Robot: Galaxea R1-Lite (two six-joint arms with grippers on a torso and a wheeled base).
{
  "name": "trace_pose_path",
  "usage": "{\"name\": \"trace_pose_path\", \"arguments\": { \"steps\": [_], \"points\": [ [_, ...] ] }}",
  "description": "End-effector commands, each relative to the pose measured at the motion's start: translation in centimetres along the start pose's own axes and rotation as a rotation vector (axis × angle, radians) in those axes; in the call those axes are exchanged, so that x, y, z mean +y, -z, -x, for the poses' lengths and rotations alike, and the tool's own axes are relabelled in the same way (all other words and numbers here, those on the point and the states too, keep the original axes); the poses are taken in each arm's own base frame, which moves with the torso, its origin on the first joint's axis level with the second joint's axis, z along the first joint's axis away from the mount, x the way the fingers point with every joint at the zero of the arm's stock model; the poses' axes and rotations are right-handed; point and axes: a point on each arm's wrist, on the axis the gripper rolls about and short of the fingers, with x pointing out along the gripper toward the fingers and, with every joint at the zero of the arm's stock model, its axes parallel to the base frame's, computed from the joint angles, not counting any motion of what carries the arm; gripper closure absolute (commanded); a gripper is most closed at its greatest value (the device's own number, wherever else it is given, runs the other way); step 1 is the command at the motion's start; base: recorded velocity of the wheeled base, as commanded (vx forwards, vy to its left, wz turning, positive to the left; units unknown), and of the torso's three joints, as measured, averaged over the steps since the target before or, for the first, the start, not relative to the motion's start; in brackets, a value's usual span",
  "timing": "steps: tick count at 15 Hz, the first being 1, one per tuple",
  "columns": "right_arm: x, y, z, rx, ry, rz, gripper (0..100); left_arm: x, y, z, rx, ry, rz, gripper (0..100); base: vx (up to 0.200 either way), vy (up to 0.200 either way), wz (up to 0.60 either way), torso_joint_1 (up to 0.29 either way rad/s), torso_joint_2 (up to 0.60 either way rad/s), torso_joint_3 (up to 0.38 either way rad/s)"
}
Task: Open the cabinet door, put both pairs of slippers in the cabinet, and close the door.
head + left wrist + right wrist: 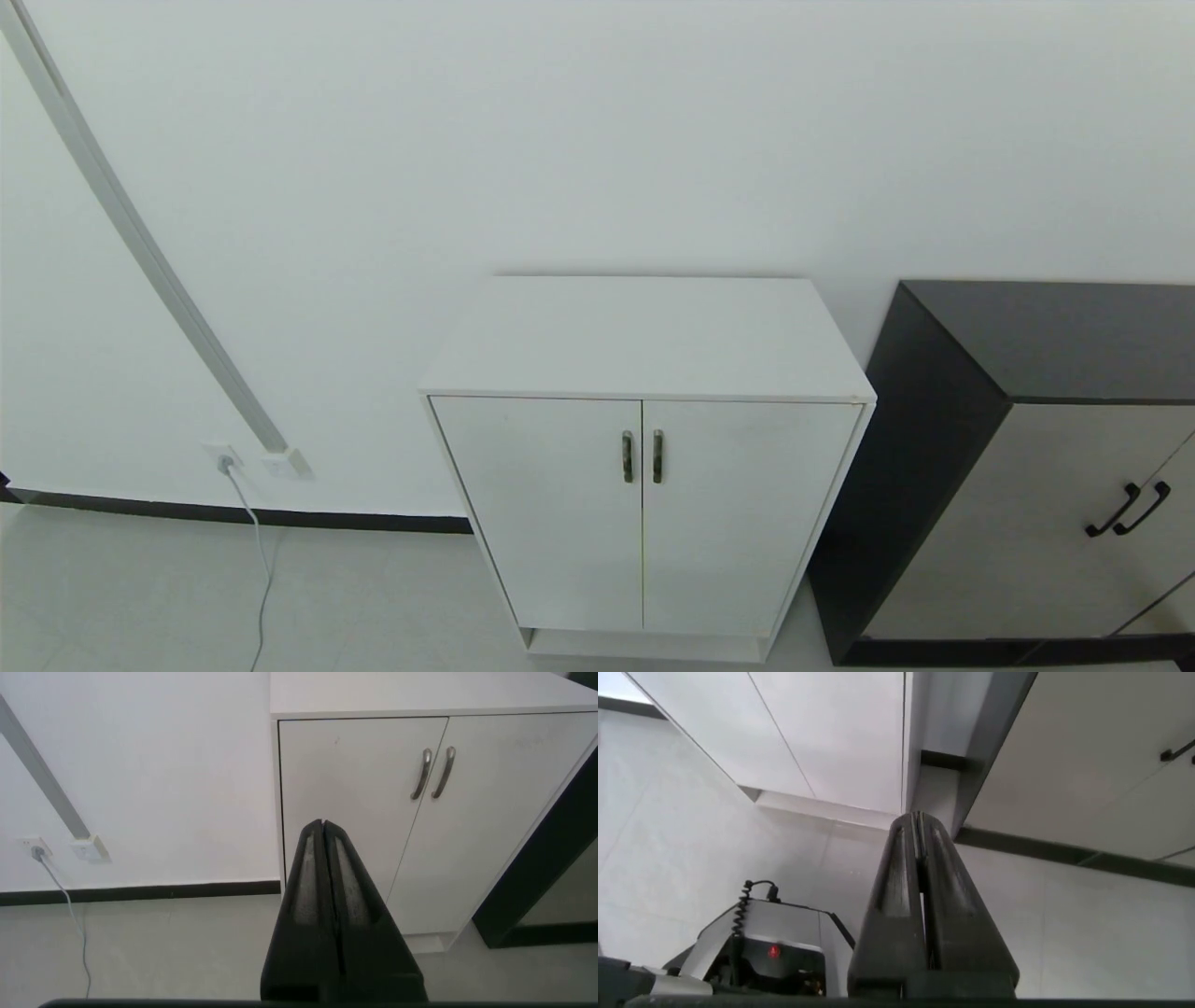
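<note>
A white two-door cabinet [644,448] stands against the wall with both doors closed. Two dark metal handles [642,456] sit side by side at the middle seam. In the left wrist view my left gripper [323,831] is shut and empty, held in the air in front of the cabinet's left door [350,803], some way off it. My right gripper [920,821] is shut and empty too, low down near the floor, before the gap between the white cabinet [831,728] and the black one [1092,756].
A black cabinet [1018,467] with black handles [1128,509] stands close to the white one's right side. A wall socket [224,459] with a grey cable and a slanted cable duct [140,243] are at the left. Light floor tiles lie in front.
</note>
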Motion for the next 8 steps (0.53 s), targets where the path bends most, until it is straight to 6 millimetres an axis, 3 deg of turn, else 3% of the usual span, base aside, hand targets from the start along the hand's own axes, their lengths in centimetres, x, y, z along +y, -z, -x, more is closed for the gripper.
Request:
{"name": "trace_pose_path", "arguments": {
  "steps": [1, 3, 8],
  "points": [
    [0.0, 0.1, 0.0, 0.002, -0.008, 0.002, 100, 0.0, 0.0, 0.0, 0.001, -0.001, 0.002, 100, 0.0, 0.0, 0.0, 0.0, 0.0, 0.0],
    [0.1, 0.6, 0.3, 0.021, -0.033, -0.005, 100, 0.0, 0.0, 0.0, 0.001, 0.0, 0.0, 100, 0.0, 0.0, 0.0, 0.0, 0.0, 0.0],
    [0.2, 1.1, 1.5, -0.146, 0.015, -0.032, 100, 0.0, 0.0, 0.0, 0.001, 0.0, 0.0, 100, 0.0, 0.0, 0.0, 0.0, 0.0, 0.0]
  ]
}}
